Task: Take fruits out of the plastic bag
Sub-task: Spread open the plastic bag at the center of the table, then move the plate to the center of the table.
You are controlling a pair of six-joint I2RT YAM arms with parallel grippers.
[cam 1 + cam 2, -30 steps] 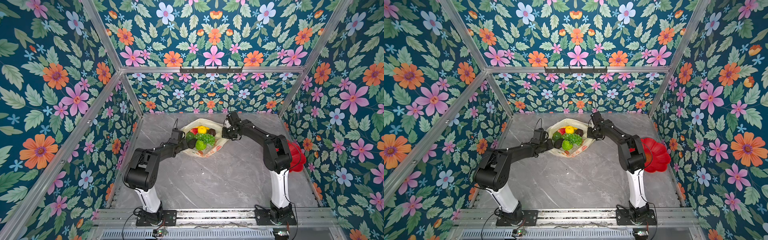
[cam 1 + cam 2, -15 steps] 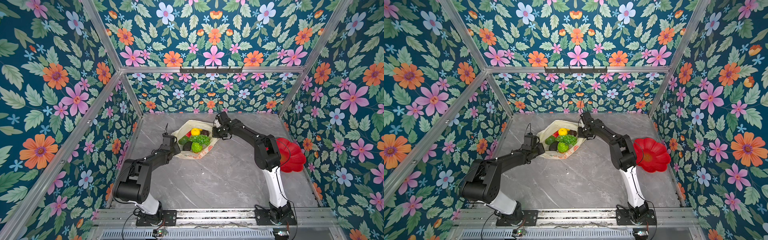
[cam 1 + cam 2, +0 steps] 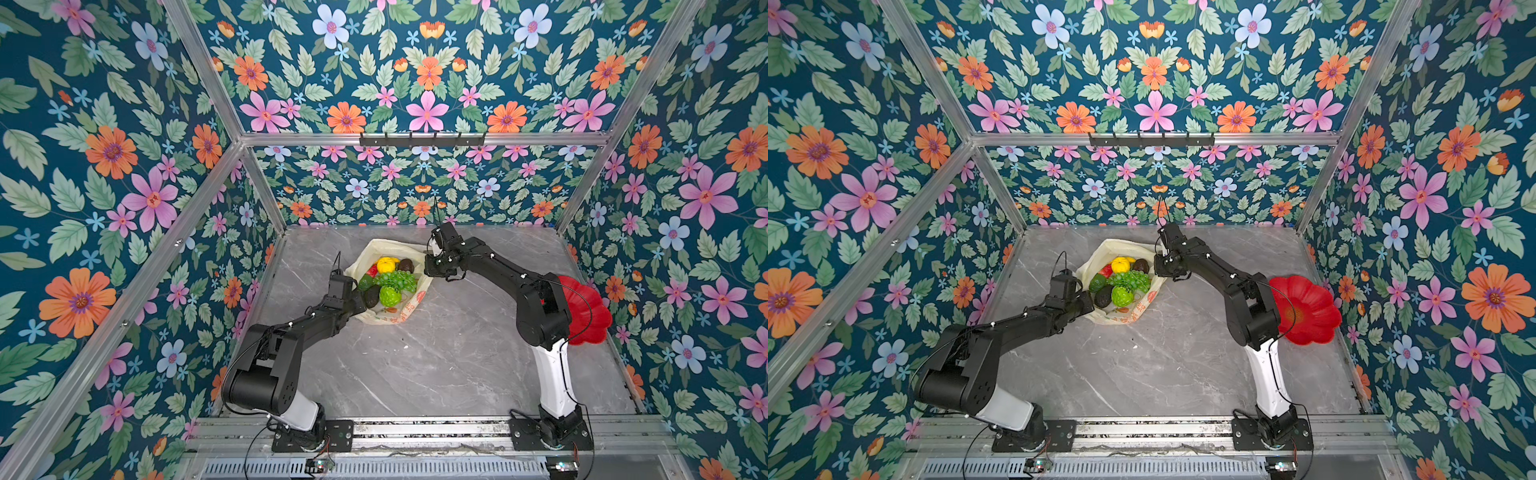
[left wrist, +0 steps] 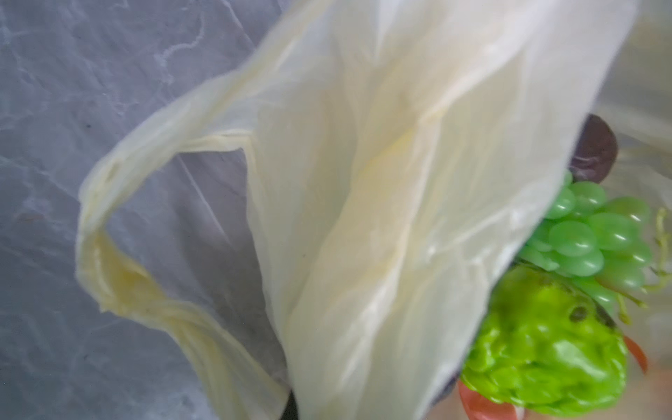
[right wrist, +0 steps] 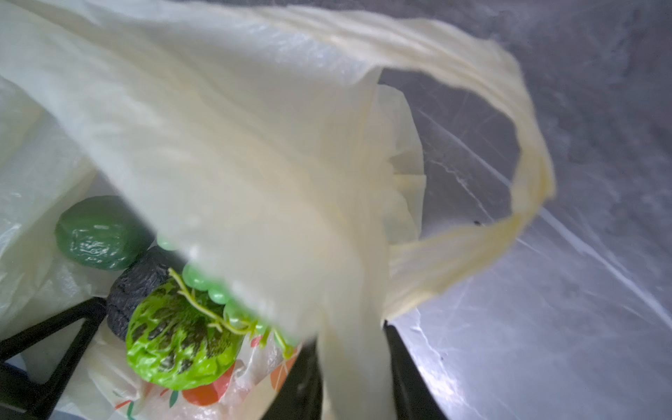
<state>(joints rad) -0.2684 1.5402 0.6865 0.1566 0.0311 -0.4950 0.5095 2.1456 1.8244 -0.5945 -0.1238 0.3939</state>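
Note:
The pale yellow plastic bag [image 3: 376,249] lies open at the back middle of the table, seen in both top views. Inside it lie the fruits: a yellow lemon [image 3: 387,264], green grapes [image 3: 398,280], a bumpy green fruit [image 3: 390,296], dark avocados [image 3: 371,296], a lime [image 3: 365,282] and a strawberry [image 3: 372,270]. My left gripper [image 3: 358,301] is shut on the bag's left rim. At the right rim, my right gripper [image 5: 352,392] has its fingers [image 5: 302,385] apart, with bag film [image 5: 236,145] hanging between them. In the left wrist view the bag's wall [image 4: 382,182] hides the jaws.
A red flower-shaped dish [image 3: 590,307] sits at the table's right edge behind the right arm. Flowered walls close in the left, back and right sides. Grey marble table [image 3: 415,365] stretches in front of the bag.
Both grippers and the bag have shifted to the left. The right gripper's jaws, shut on the bag before, have parted.

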